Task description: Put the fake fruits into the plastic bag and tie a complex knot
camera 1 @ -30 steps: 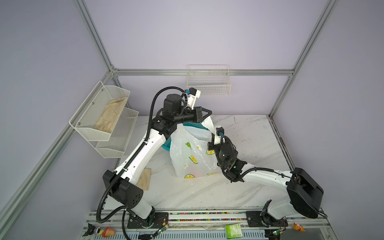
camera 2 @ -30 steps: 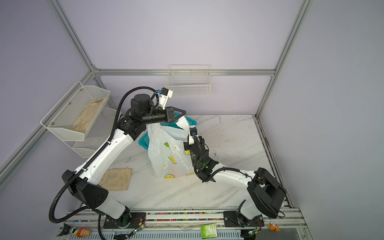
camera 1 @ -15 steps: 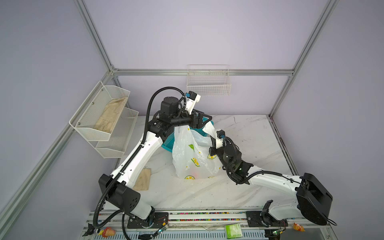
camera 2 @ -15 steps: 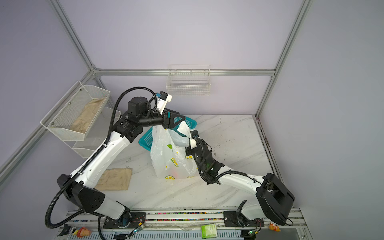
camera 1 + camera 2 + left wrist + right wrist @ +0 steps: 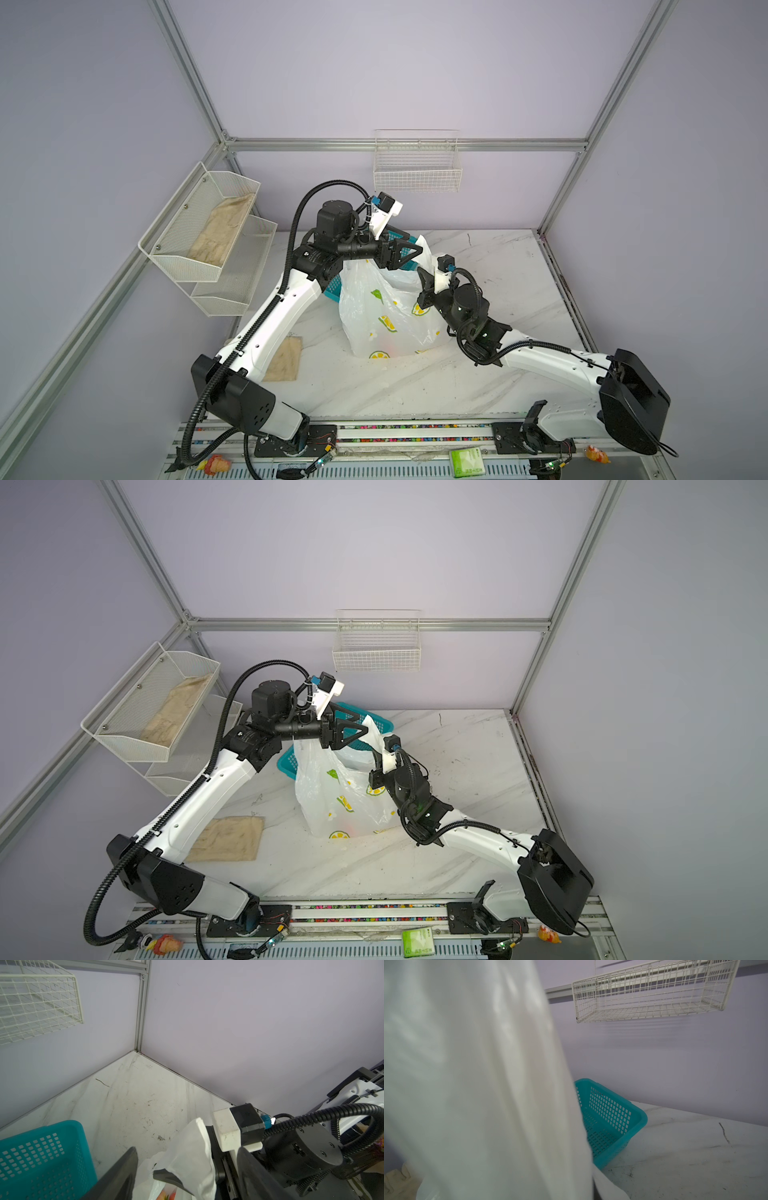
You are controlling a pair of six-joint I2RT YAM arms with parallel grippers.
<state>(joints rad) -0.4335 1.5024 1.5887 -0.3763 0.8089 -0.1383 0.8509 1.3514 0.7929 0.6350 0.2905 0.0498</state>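
The plastic bag, white with lemon prints, stands upright mid-table. Down through its mouth the left wrist view shows red fake fruits at the bottom. My left gripper hovers open over the mouth; its fingers straddle a raised bag handle without clamping it. My right gripper is shut on that handle at the bag's right rim. Bag film fills most of the right wrist view and hides the right jaws.
A teal basket sits right behind the bag. A beige cloth lies front left. Wire shelves hang on the left wall, a wire basket on the back wall.
My left gripper has opened, let go of the bag's top and dropped a little lower over the mouth. The right gripper keeps its hold; the bag has sagged slightly.
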